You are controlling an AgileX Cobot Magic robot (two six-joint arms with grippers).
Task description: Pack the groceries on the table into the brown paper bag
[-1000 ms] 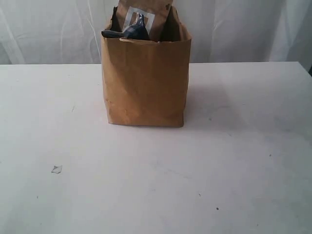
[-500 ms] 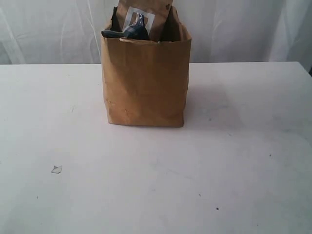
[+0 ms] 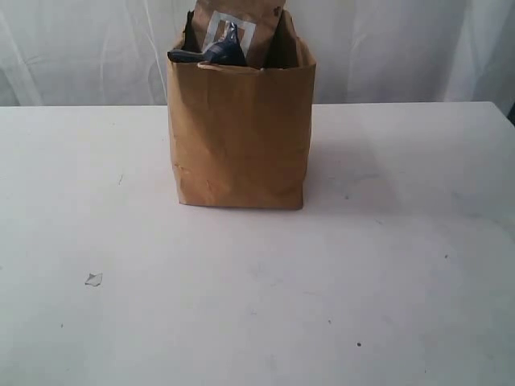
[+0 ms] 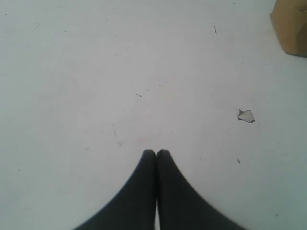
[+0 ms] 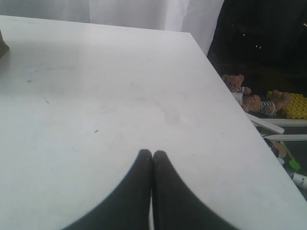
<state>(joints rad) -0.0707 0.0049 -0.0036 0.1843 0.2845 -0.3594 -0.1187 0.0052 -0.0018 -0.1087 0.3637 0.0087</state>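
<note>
brown paper bag (image 3: 240,137) looks packed, brown pouch (image 3: 259,11) poking out at 12 o'clock, so left gripper (image 4: 156,152) and right gripper (image 5: 152,153), both pressed shut and empty, should just steer clear

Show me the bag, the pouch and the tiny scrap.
brown paper bag (image 3: 240,137): exterior view, front face.
brown pouch (image 3: 241,7): exterior view, above its white square.
scrap (image 4: 245,115): left wrist view, its middle.

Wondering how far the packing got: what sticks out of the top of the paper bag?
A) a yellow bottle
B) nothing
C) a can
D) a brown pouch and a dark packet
D: a brown pouch and a dark packet rise above the rim of the bag.
</note>
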